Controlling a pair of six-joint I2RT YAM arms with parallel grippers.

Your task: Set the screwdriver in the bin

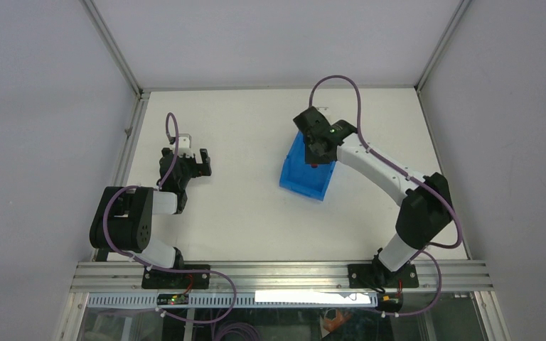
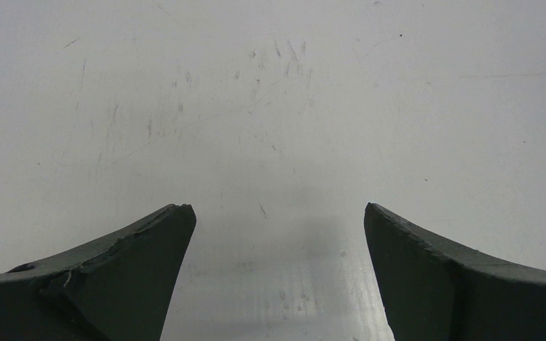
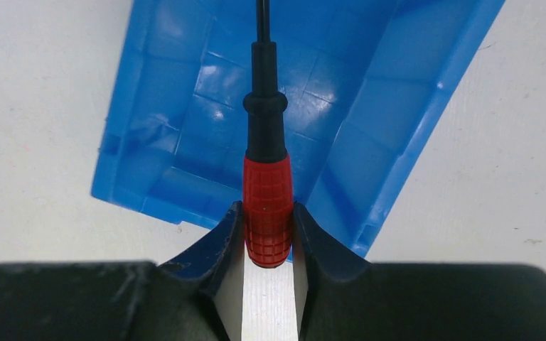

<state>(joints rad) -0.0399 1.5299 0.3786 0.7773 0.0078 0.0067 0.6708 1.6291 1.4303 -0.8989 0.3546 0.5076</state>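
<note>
The blue bin (image 1: 304,176) stands on the table right of centre. My right gripper (image 1: 316,158) hangs over its far part, shut on the screwdriver. In the right wrist view my right gripper (image 3: 267,220) clamps the red handle of the screwdriver (image 3: 267,206) between both fingers. The black collar and thin shaft point away over the bin's open inside (image 3: 185,99). In the top view only a small red spot of the screwdriver (image 1: 315,166) shows under the gripper. My left gripper (image 1: 197,162) is open and empty above the bare table at the left; in the left wrist view (image 2: 277,213) its fingers stand wide apart.
Aluminium frame rails (image 1: 131,135) run along the table's left, back and right edges. The white table (image 1: 242,206) lies bare between the two arms. A purple cable (image 1: 341,82) arches above the right arm.
</note>
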